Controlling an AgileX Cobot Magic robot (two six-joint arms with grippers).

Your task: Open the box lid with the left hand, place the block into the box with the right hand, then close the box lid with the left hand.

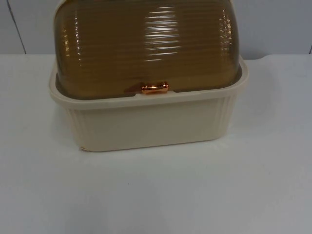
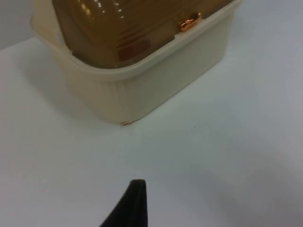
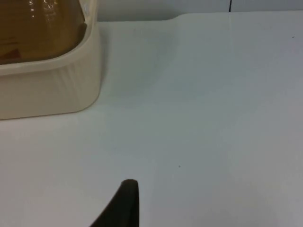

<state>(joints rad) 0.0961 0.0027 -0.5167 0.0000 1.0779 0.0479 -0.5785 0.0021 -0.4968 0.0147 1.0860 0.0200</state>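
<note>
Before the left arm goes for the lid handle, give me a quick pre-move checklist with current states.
1. Lid seated shut on the box: ok.
2. Copper handle at the lid's front edge, uncovered: ok.
3. Table in front of the box free for approach: ok.
4. Left gripper fingertip over bare table, apart from the box: ok.
5. Right gripper fingertip beside the box, apart from it: ok.
6. Block location: cannot tell; a reddish shape shows through the lid in the left wrist view.

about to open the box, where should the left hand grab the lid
Judging by the top view, take the small copper handle at the front edge of the closed amber lid. Come from the front: the ribbed dome offers nothing else to pinch.
</note>
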